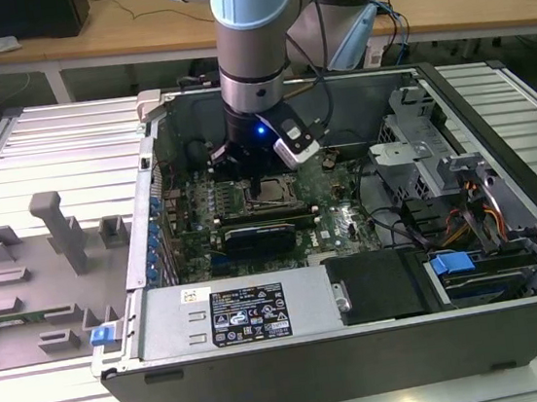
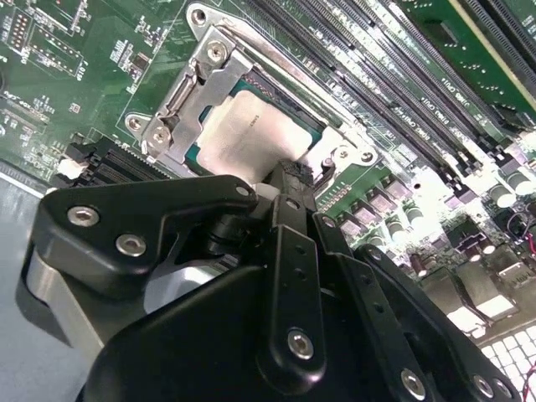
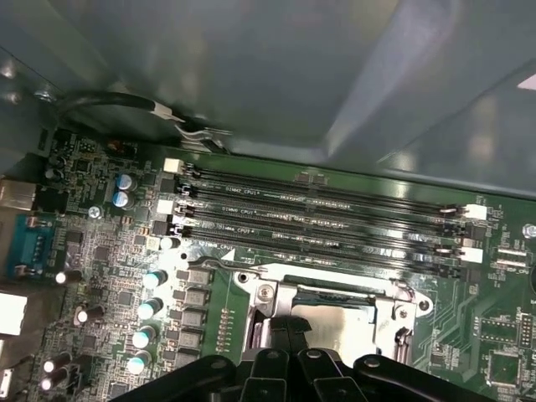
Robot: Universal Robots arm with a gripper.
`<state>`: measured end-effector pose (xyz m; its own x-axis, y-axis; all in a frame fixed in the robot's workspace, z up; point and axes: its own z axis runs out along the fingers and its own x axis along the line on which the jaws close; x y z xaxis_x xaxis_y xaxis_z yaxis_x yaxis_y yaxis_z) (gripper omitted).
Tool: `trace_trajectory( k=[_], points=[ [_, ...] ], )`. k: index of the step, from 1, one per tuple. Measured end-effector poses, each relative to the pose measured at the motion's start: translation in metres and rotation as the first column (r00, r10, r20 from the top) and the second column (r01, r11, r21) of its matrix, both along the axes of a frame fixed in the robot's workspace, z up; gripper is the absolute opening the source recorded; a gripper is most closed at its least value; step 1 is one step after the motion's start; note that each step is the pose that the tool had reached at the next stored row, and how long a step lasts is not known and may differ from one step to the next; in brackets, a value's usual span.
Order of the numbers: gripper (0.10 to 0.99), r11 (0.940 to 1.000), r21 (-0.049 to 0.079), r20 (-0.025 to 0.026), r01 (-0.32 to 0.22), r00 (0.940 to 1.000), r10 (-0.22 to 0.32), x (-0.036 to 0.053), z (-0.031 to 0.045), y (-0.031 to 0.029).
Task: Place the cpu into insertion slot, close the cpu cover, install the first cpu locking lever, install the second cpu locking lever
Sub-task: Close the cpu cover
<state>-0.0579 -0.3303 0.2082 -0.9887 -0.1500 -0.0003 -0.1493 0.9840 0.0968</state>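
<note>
Pincer (image 2: 290, 177) pressed together, empty, at cpu cover (image 2: 207, 84) edge; cpu (image 2: 239, 134) seated in socket

We take this for a robotics lab or test workshop — a robot arm (image 1: 252, 26) reaches down into an opened desktop computer case (image 1: 368, 370) that lies on a ribbed aluminium worktable (image 1: 36, 141). Beside the case we see grey moulded fixtures (image 1: 62, 231) set out on that table, and behind it wooden desks (image 1: 130, 27) with papers and cables.
</note>
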Motion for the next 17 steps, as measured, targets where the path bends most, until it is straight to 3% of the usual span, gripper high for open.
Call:
trace_trajectory(
  k=[4,7,17],
  points=[
    [0.106,1.0000,0.000,-0.0001,0.000,1.0000,0.000,-0.0002,0.0002,0.0000],
    [0.106,1.0000,0.000,-0.0001,-0.003,1.0000,0.003,-0.0064,-0.0002,0.0001],
    [0.106,0.9993,0.000,-0.0003,-0.037,0.9993,0.037,-0.0055,-0.0047,0.0002]
  ],
)
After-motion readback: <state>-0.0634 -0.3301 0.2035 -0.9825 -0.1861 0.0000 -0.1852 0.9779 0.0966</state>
